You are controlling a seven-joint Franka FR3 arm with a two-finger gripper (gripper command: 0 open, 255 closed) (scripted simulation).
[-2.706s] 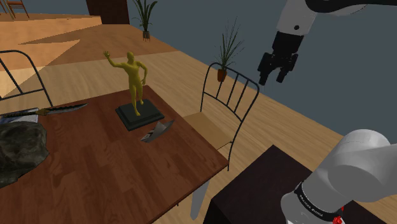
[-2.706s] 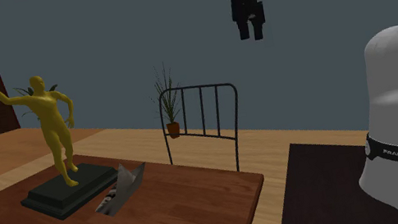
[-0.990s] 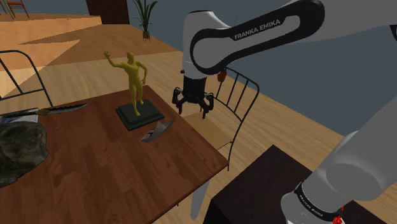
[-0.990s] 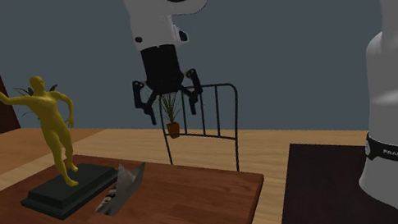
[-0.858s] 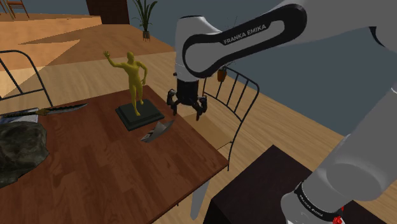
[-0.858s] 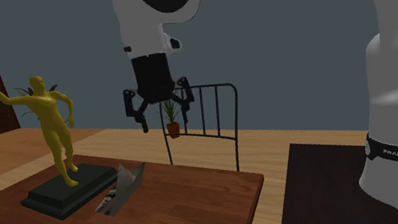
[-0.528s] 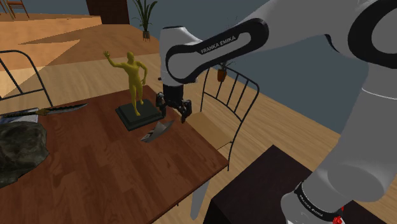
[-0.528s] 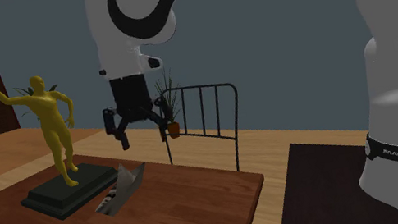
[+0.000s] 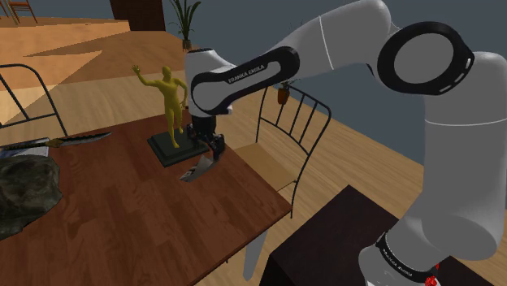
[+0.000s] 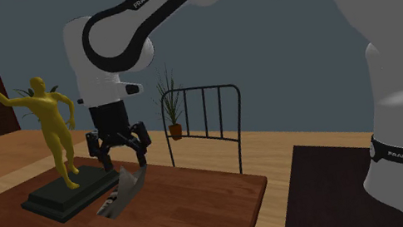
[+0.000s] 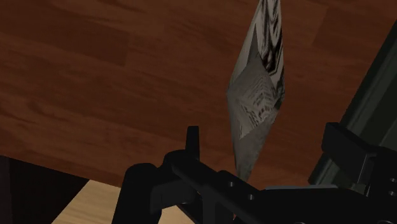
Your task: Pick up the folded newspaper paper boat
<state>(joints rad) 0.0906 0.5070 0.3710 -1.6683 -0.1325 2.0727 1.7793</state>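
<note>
The tool (image 10: 122, 162) has come down over the paper boat (image 10: 123, 193), jaws apart, apparently not yet touching it; the grasp remains.

— What colour is the paper boat (image 11: 257, 95)?
— Grey, printed with black-and-white newsprint lines and blotches.
— And the table (image 9: 146, 219)?
— Dark reddish-brown, streaked with wood grain.
— The statuette (image 9: 171, 99)?
— Mustard yellow all over, on a charcoal plinth (image 9: 183, 152).
— The robot?
— The arm (image 9: 341, 36) is white with black joints and white lettering on a black band. The gripper (image 10: 124, 158) is all black.
— The chair (image 9: 296, 122)?
— Black bars, pale tan seat.
— And the rest?
— The floor (image 9: 382, 162) is honey-coloured planks and the wall (image 10: 273, 96) is slate blue-grey. The potted plant (image 10: 171, 105) has dark green leaves and a red-brown pot. The rock (image 9: 24, 191) is mottled dark grey.
</note>
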